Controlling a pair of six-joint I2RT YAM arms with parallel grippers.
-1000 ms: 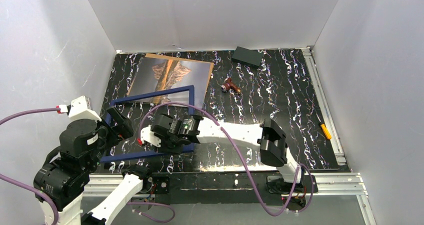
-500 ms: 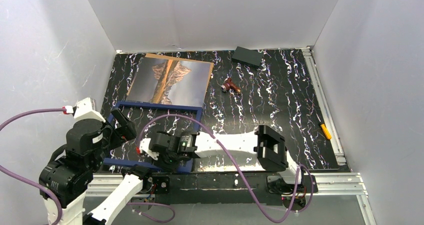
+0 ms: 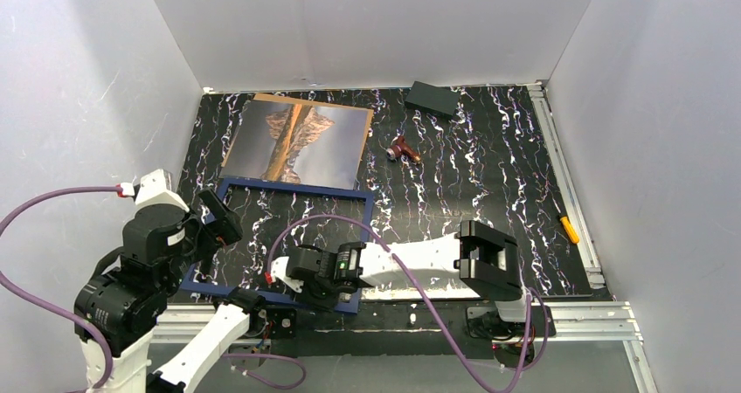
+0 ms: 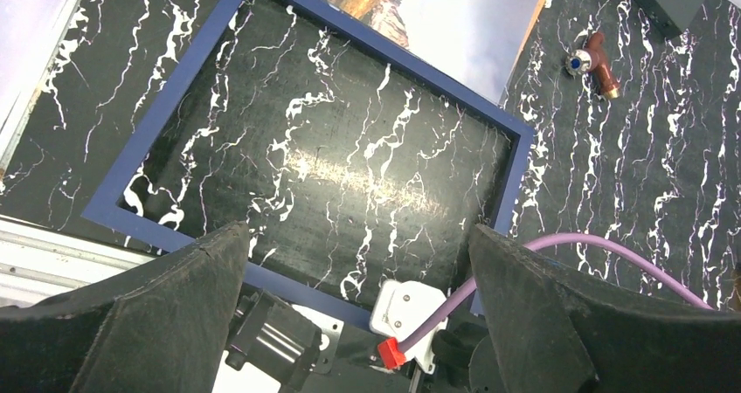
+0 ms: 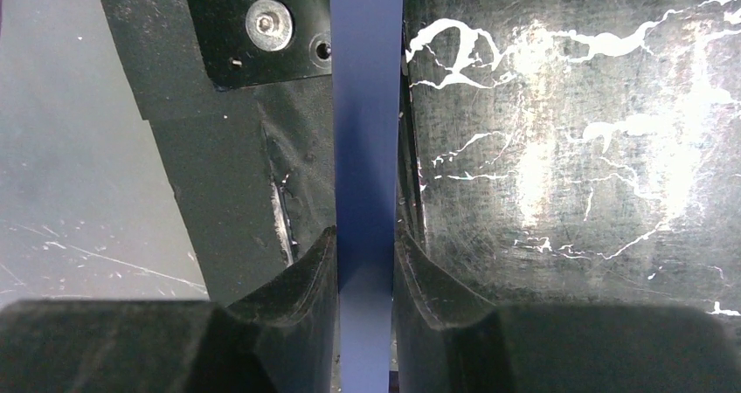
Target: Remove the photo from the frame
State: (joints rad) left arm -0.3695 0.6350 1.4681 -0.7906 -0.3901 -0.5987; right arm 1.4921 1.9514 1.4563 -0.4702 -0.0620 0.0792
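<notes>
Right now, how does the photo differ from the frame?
The photo is a solid mountain print; the frame is a thin navy border with the table showing through. The photo lies farther back, ungripped; the frame lies nearer, its near edge pinched by the right gripper. Both are rectangular.

Plain white walls (image 3: 367, 26) around a black white-veined tabletop (image 3: 489, 183)

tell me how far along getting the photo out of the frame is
Done: the photo lies on the table beyond the frame, whose middle shows only table. In hand: the right gripper is shut on the frame's near rail; the left gripper hangs open above it. Left: probably just releasing the frame.
</notes>
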